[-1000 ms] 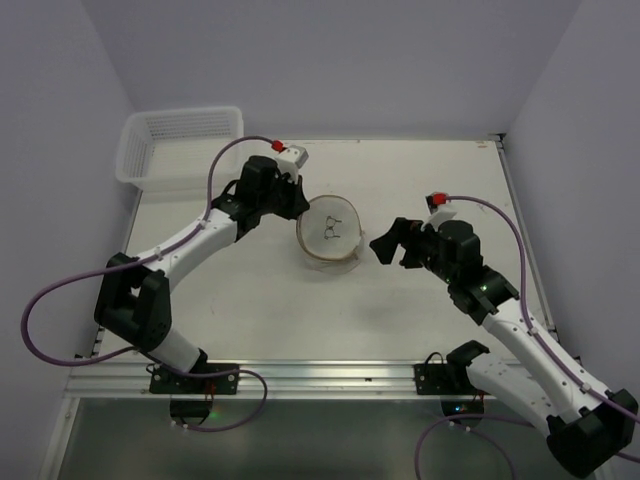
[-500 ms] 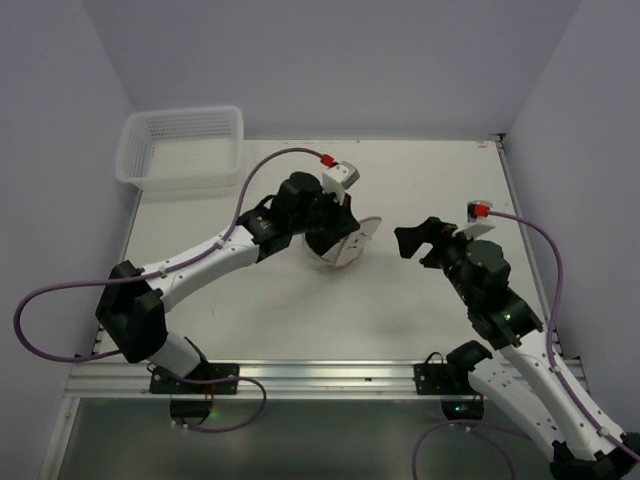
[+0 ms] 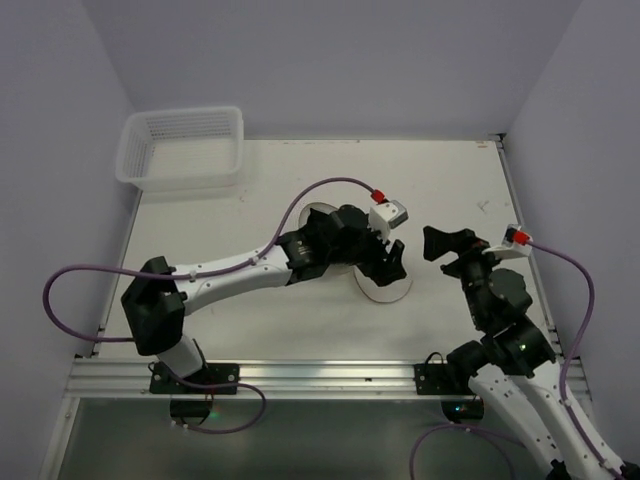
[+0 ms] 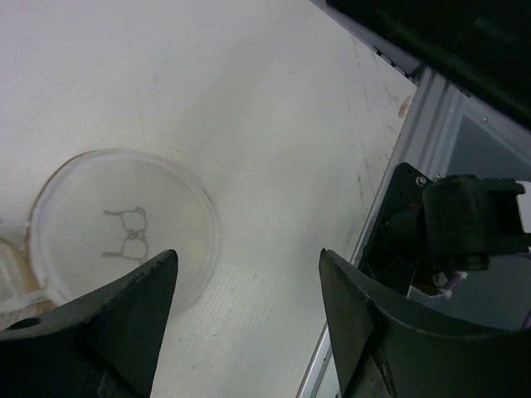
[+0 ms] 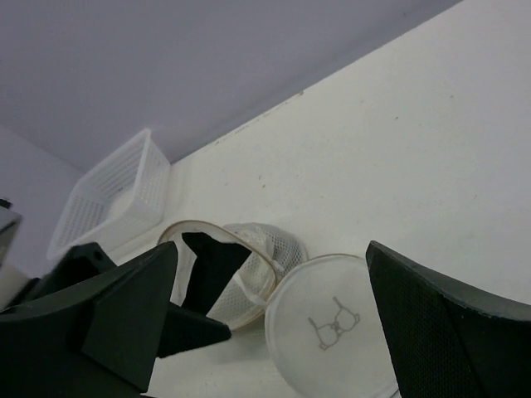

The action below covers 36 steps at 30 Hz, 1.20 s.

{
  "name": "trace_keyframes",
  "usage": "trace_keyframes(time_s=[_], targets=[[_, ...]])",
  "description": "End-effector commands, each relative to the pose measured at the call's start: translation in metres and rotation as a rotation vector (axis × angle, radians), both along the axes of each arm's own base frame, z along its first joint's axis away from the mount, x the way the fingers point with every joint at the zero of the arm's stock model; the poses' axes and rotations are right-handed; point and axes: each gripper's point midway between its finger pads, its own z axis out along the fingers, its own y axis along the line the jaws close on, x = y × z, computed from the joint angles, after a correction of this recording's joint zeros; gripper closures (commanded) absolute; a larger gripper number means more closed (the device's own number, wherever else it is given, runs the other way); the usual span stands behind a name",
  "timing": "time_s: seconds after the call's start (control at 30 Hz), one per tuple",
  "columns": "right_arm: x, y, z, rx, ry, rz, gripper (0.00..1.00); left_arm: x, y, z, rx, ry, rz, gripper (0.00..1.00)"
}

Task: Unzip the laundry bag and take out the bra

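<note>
The laundry bag (image 5: pixel 249 265) lies unzipped at mid-table, its beige-rimmed mouth facing my right wrist camera. Black fabric, the bra (image 5: pixel 211 261), shows inside the mouth. The round lid (image 5: pixel 332 332) with the bra pictogram is folded out flat on the table beside the pouch. It also shows in the left wrist view (image 4: pixel 124 236) and from above (image 3: pixel 387 291). My left gripper (image 3: pixel 392 262) hovers over the lid, open, with nothing between its fingers (image 4: pixel 247 257). My right gripper (image 3: pixel 437 248) stands open just right of the bag, pointing at it (image 5: pixel 272 249).
A white plastic mesh basket (image 3: pixel 182 148) stands in the far left corner, also seen in the right wrist view (image 5: pixel 112 199). The left arm lies across the pouch from above. The right arm's base (image 4: pixel 452 232) and the table's metal front rail sit near the lid.
My left gripper swung the lid over to the right, laid it flat and opened, letting go. My right gripper drew back to the right and stayed open.
</note>
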Motion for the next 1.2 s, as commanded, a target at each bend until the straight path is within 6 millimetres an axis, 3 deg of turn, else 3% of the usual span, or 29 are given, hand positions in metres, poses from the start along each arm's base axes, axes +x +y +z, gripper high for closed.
trace_keyframes(time_s=[0.0, 0.1, 0.13, 0.2, 0.3, 0.33, 0.4, 0.43, 0.47, 0.53, 0.6, 0.63, 0.8, 0.9, 1.0, 1.03, 1.13, 1.17], targets=[[0.015, 0.018, -0.019, 0.013, 0.085, 0.038, 0.04, 0.032, 0.033, 0.033, 0.002, -0.095, 0.192, 0.26], [0.025, 0.041, -0.031, 0.002, 0.165, 0.126, 0.05, 0.060, 0.067, 0.021, 0.061, -0.044, 0.351, 0.26], [0.034, 0.051, -0.046, -0.020, 0.226, 0.147, 0.05, 0.071, 0.080, 0.022, 0.058, -0.035, 0.394, 0.26], [0.041, 0.071, -0.052, -0.040, 0.263, 0.242, 0.06, 0.084, 0.101, 0.014, 0.063, -0.008, 0.453, 0.26], [0.059, 0.095, -0.079, -0.059, 0.370, 0.320, 0.07, 0.094, 0.118, -0.001, 0.086, 0.035, 0.509, 0.26], [0.067, 0.103, -0.078, -0.054, 0.354, 0.342, 0.08, 0.096, 0.120, -0.003, 0.090, 0.040, 0.518, 0.26], [0.081, 0.113, -0.100, -0.079, 0.394, 0.379, 0.13, 0.099, 0.125, -0.007, 0.104, 0.044, 0.539, 0.27], [0.092, 0.122, -0.092, -0.074, 0.353, 0.409, 0.16, 0.100, 0.127, -0.008, 0.106, 0.041, 0.546, 0.27], [0.100, 0.126, -0.112, -0.107, 0.394, 0.427, 0.20, 0.101, 0.130, -0.009, 0.113, 0.044, 0.553, 0.27], [0.110, 0.142, -0.110, -0.114, 0.370, 0.503, 0.23, 0.105, 0.138, -0.008, 0.120, 0.038, 0.583, 0.27], [0.119, 0.152, -0.128, -0.138, 0.398, 0.546, 0.26, 0.109, 0.148, -0.007, 0.125, 0.039, 0.608, 0.27], [0.124, 0.156, -0.127, -0.137, 0.394, 0.564, 0.26, 0.110, 0.150, -0.006, 0.124, 0.038, 0.615, 0.27], [0.132, 0.168, -0.161, -0.151, 0.459, 0.615, 0.27, 0.112, 0.156, -0.002, 0.114, 0.035, 0.624, 0.28], [0.130, 0.169, -0.172, -0.149, 0.484, 0.632, 0.32, 0.113, 0.155, -0.002, 0.108, 0.038, 0.625, 0.28], [0.123, 0.166, -0.177, -0.158, 0.496, 0.637, 0.49, 0.118, 0.155, -0.001, 0.106, 0.035, 0.631, 0.28], [0.120, 0.164, -0.174, -0.165, 0.487, 0.638, 0.60, 0.119, 0.155, -0.001, 0.107, 0.035, 0.631, 0.28], [0.111, 0.160, -0.169, -0.176, 0.481, 0.642, 0.78, 0.125, 0.152, -0.002, 0.114, 0.033, 0.631, 0.28], [0.109, 0.159, -0.156, -0.175, 0.449, 0.646, 0.87, 0.127, 0.151, -0.003, 0.118, 0.033, 0.627, 0.28]])
